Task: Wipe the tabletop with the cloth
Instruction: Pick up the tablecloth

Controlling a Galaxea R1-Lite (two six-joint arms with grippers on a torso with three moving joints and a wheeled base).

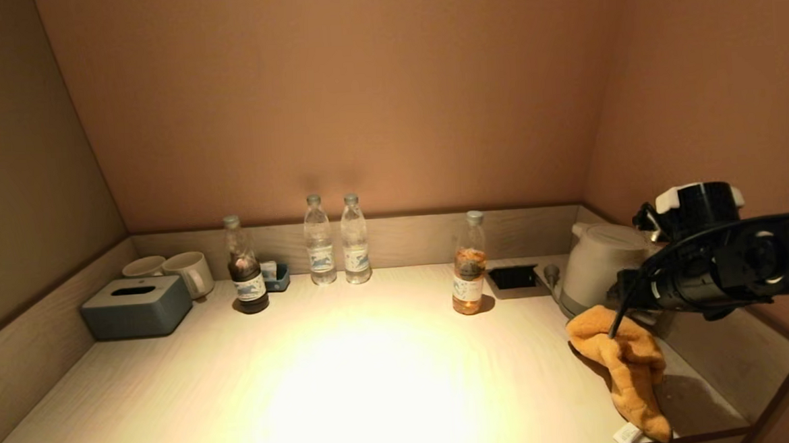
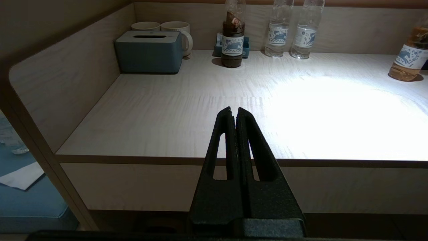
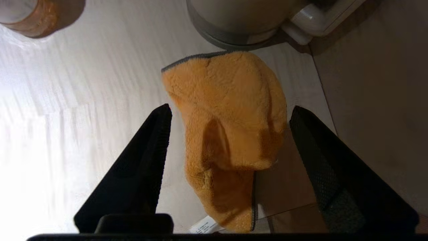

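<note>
An orange cloth (image 3: 227, 110) is lying crumpled at about four o'clock on the pale wooden tabletop (image 1: 349, 386), just in front of a white kettle (image 1: 596, 268). The right gripper (image 3: 229, 112) is hovering above the cloth with its jaws spread wide on either side, gripping nothing. The left gripper (image 2: 234, 113) is hanging off the table's front edge near seven o'clock, its jaws pressed together and empty. A grey tissue box (image 1: 135, 306) is sitting at ten o'clock, beside two mugs (image 1: 174, 270).
</note>
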